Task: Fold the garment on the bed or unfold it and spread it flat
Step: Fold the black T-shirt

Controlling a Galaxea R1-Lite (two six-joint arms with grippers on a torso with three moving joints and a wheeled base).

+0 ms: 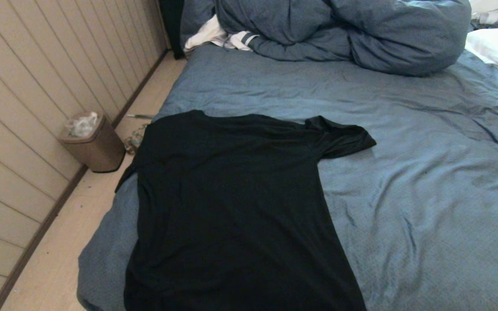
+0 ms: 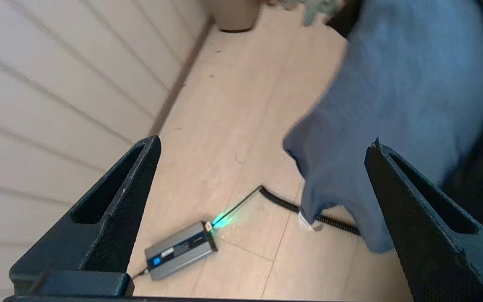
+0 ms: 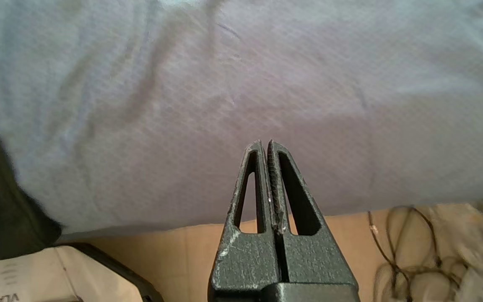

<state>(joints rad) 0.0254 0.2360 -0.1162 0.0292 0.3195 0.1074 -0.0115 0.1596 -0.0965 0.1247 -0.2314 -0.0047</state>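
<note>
The garment [image 1: 236,207] lies flat on the bed [image 1: 426,194]: light, limp, creasing easily. I judge its hem corners the best grip. My left claw [image 2: 262,167] is released, my right claw [image 3: 265,144] clenched empty, both off the garment.

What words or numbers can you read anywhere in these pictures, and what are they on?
"VLA", perhaps, on the pale box on the floor by the bed: it is cut off at the edge, so I am not sure.
Grey lines of print on the same box: too blurred to read.
Label on the grey adapter on the floor: too small to read.
The T-shirt shows plain black, no lettering.
</note>
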